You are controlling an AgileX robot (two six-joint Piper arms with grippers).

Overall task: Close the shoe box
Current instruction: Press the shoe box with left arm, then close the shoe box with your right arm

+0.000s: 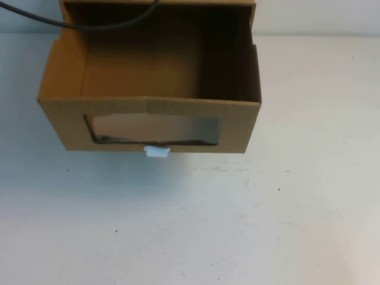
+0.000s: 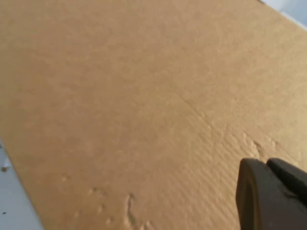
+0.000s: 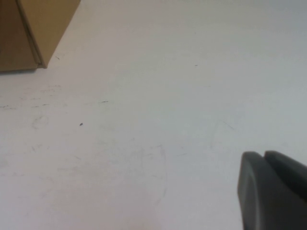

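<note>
The shoe box (image 1: 237, 124) is a brown cardboard drawer pulled out toward me, open-topped and empty inside. Its front panel has a wide clear window (image 1: 154, 127) and a small white pull tab (image 1: 157, 152) below it. The outer sleeve (image 1: 252, 15) shows at the far edge. Neither gripper shows in the high view. My left gripper (image 2: 266, 165) is shut and empty, very close to a flat cardboard wall of the box (image 2: 120, 105). My right gripper (image 3: 264, 155) is shut and empty over the bare table, with a corner of the box (image 3: 29, 33) some way off.
The white table (image 1: 237, 225) stretches in front of the box and to its right. A black cable (image 1: 59, 22) crosses the box's far left corner.
</note>
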